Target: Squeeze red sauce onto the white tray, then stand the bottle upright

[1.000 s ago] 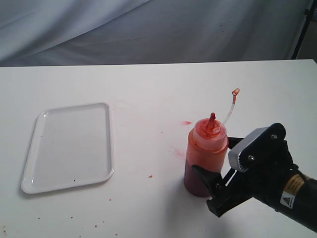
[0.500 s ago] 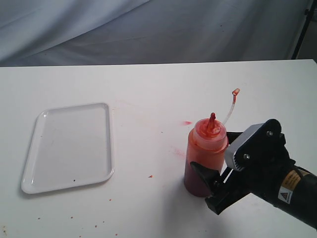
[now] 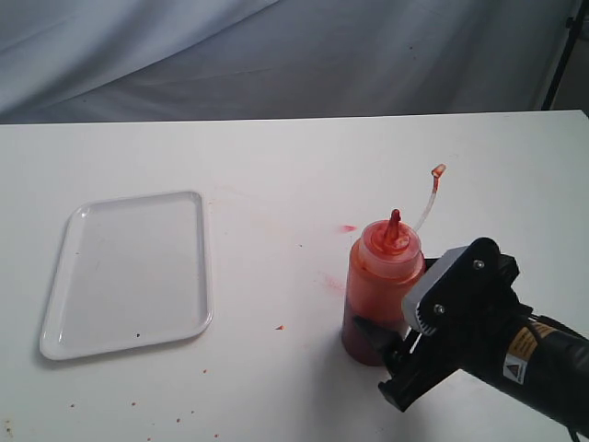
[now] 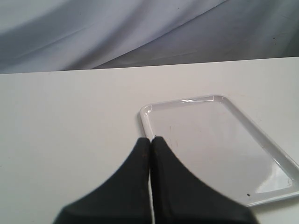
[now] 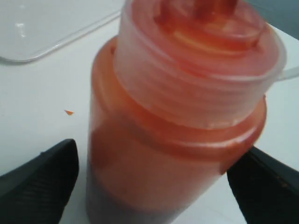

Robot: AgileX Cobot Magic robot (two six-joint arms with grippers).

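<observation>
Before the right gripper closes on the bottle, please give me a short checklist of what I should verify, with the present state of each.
1. The bottle stands upright on the table: ok.
2. The right gripper is open, one finger on each side of the bottle: ok.
3. The nozzle is uncapped, its tiny cap off on the tether: ok.
4. The white tray is bare but for a dark speck: ok.
5. The left gripper is shut, held well above the table, not by the bottle: ok.
6. The fingers touch the bottle wall: cannot tell.
</observation>
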